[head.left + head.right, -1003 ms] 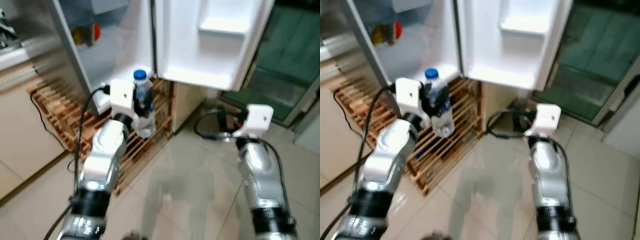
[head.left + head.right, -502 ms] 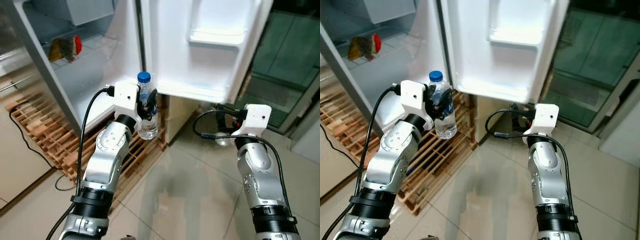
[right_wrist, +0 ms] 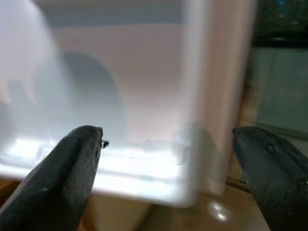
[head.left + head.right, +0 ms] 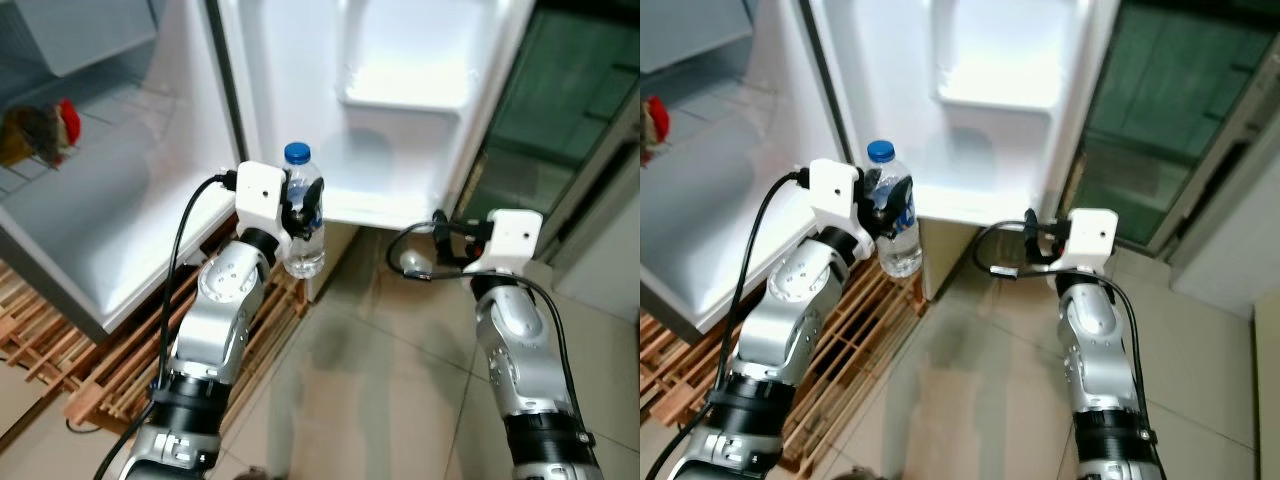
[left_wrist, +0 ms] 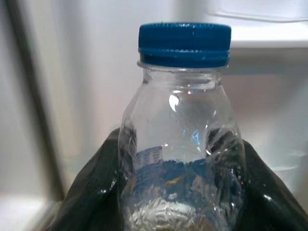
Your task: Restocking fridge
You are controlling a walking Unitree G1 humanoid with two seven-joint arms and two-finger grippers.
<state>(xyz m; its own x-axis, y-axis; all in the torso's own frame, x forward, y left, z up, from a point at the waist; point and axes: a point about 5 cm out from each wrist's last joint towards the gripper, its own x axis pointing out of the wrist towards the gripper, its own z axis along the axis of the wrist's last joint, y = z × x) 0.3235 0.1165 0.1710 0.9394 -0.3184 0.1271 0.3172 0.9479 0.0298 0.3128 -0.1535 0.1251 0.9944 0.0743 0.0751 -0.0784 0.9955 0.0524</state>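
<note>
- Your left gripper (image 4: 303,212) is clamped on a clear water bottle (image 4: 304,225) with a blue cap (image 4: 296,153); the bottle stands upright, held by its middle, with both black fingers (image 5: 91,192) pressed against its sides (the plastic looks dented where they bear).
- The bottle hangs in the air just in front of the open fridge door (image 4: 400,90), level with the door's bottom shelf (image 4: 385,205) and not resting on it.
- Your right gripper (image 3: 168,163) has its fingers spread wide, holding nothing; it sits near the lower right corner of the door.
- The fridge compartment (image 4: 90,210) stands open to your left, with a red and yellow item (image 4: 45,130) on its wire shelf.
- A wooden slatted pallet (image 4: 130,370) lies on the tiled floor (image 4: 380,400) beneath the fridge.
- A dark green glazed door (image 4: 570,90) stands to your right.
</note>
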